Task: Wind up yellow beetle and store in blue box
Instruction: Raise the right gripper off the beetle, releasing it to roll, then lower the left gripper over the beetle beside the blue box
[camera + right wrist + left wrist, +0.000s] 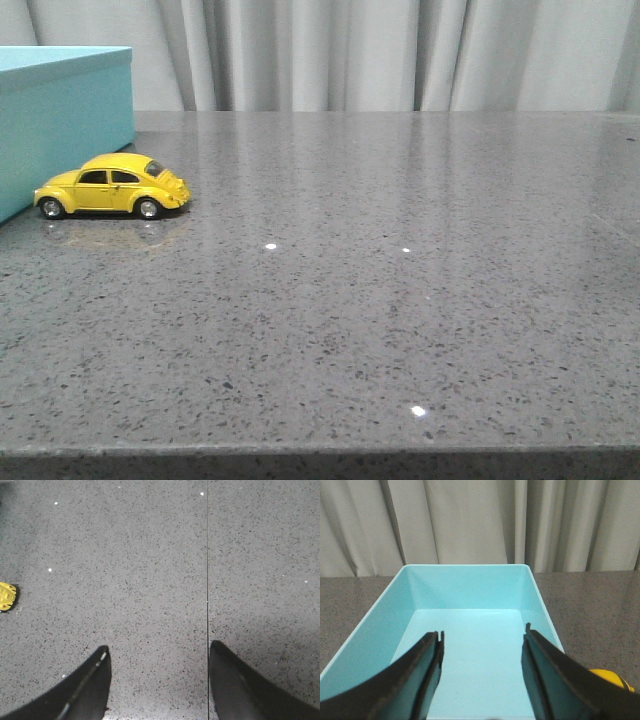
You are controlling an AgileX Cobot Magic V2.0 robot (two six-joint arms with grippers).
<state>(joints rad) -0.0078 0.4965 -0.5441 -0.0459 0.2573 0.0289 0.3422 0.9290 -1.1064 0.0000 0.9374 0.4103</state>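
**Beetle parked by box, both tools open and empty**

Yellow beetle [112, 187] sits on its wheels on the grey speckled table [400, 300], at the front view's left, just beside the side wall of the blue box [60, 110]. Can't tell if its nose touches the wall. Neither arm shows in the front view.

Left tool [482, 650]: jaws spread wide, nothing between them, hanging above the open box interior [470, 630], which looks empty. A sliver of the yellow car [615, 679] peeks past one finger, outside the box wall.

Right tool [159, 675]: jaws also wide apart, empty, over bare table. Edge of the beetle [7, 596] just enters that view, well apart from the fingers. A thin seam line [208, 580] runs across the table.

Judgement: nothing grabbed yet; wind-up step not started, car not stored.

Risks from here:
- Car is small and glossy on free wheels, so an off-centre pinch could squirt it out or roll it away.
- It stands close against the box, so a finger coming down on that side may hit the wall or rim and shove the box.
- Winding likely means dragging it backward on the table; too much downward force could skid the tyres, too little won't load the spring.
- If released wound onto the table, it may shoot off.
- The left tool over the box could clash with an incoming right arm.
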